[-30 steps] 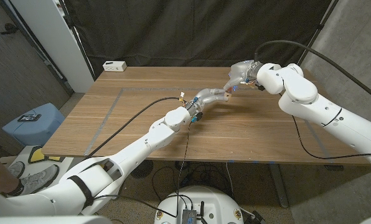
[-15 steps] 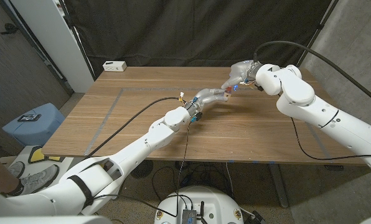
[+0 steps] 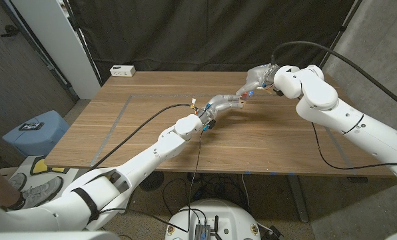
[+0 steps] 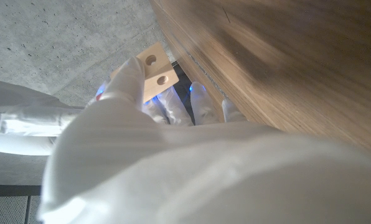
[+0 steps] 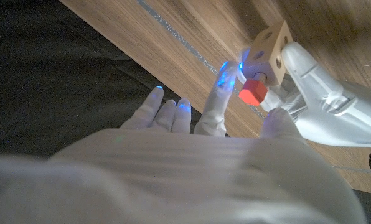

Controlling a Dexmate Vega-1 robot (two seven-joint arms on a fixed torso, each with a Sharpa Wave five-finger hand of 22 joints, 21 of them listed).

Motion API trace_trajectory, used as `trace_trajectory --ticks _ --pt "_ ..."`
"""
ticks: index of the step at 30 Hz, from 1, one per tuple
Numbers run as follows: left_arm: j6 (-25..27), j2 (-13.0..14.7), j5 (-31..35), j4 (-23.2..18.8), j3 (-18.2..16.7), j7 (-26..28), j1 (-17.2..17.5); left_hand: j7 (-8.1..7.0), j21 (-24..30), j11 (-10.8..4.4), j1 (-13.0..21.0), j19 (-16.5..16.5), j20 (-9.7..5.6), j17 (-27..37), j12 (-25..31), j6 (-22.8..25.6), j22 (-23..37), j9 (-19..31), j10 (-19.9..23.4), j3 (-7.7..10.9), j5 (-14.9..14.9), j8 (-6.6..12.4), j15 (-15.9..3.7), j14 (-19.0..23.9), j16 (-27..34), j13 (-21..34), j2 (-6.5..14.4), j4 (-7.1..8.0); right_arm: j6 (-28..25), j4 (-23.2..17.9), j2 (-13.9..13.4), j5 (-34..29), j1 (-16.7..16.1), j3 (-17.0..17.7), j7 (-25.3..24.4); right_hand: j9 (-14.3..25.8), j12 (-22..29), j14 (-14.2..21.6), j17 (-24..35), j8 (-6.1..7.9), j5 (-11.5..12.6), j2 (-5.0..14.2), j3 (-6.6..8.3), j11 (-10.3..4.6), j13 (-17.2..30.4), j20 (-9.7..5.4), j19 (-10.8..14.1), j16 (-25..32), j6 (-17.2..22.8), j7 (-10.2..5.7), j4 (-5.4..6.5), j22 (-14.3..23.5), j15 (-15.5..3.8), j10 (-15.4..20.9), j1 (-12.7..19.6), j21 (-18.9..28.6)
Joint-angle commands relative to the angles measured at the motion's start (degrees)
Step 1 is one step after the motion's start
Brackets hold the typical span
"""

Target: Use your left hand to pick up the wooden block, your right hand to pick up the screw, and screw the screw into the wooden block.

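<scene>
Wood, light and rigid, is forming the wooden block (image 5: 267,48), which the left hand (image 3: 224,103) is gripping by its sides above the table (image 3: 145,133), leaving the drilled faces exposed. Right hand (image 3: 255,80) is part open around the red-headed screw (image 5: 253,91) at the block; the small, likely slippery head probably calls for a fingertip hold, kept square to the hole.
</scene>
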Motion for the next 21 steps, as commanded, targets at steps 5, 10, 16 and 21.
trace_trajectory --ticks 5,10,16,21 --pt "-0.1 0.1 -0.5 0.3 -0.1 -0.8 -0.1 0.52 0.5 0.08 -0.5 0.4 0.23 0.0 0.7 1.1 0.3 0.2 0.2 3.04 0.4 0.42 -2.83 0.1 0.1 2.2 1.4 2.52 1.7 -0.1 -0.6 1.8 1.1 0.4 3.5 1.5 -0.4 -3.0 0.2 -2.81 0.4 -0.53 -0.95 1.26 0.4 1.09 -2.4 -0.8 -9.6 0.6 -0.79 0.1 1.61 -4.7 -1.4 -0.3" --pt "-0.3 -0.1 -0.4 0.8 -0.1 -1.0 -0.4 0.66 0.4 0.23 -0.6 0.4 0.32 0.0 0.7 0.9 0.3 0.2 0.3 3.08 0.4 0.32 -2.79 0.0 0.1 2.2 1.5 2.62 2.1 0.0 -0.9 2.2 1.0 0.6 3.1 2.1 -0.4 -4.2 0.1 -4.04 0.6 -0.33 -1.02 1.26 0.5 1.57 -3.2 -0.9 -13.8 1.06 -1.17 0.1 2.0 -7.0 -1.3 -0.3" --pt "-0.4 -0.4 -0.5 1.4 0.1 -1.2 -0.6 0.73 0.5 0.27 -0.6 0.5 0.23 0.0 0.6 0.8 0.3 0.2 0.1 3.09 0.4 0.3 -2.86 0.0 0.1 2.2 1.4 2.55 3.3 -0.1 -1.6 4.1 0.9 1.4 3.0 2.6 -0.5 -5.7 0.0 -6.19 0.6 0.12 -0.8 1.69 0.6 2.07 -4.3 -1.0 -20.3 1.65 -2.01 0.1 2.49 -10.5 -0.7 -0.2" --pt "-0.3 -0.4 -0.5 1.5 0.1 -1.2 -0.7 0.72 0.5 0.23 -0.6 0.5 0.2 0.0 0.6 0.9 0.3 0.2 0.1 3.12 0.4 0.33 -2.84 0.1 0.1 2.1 1.4 2.54 4.5 -0.1 -2.5 5.9 1.0 1.8 3.4 3.0 -0.4 -7.2 -0.1 -7.09 0.8 0.46 0.22 1.64 0.6 2.33 -5.5 -1.1 -23.7 1.83 -3.75 0.1 2.62 -13.3 2.0 -0.3"
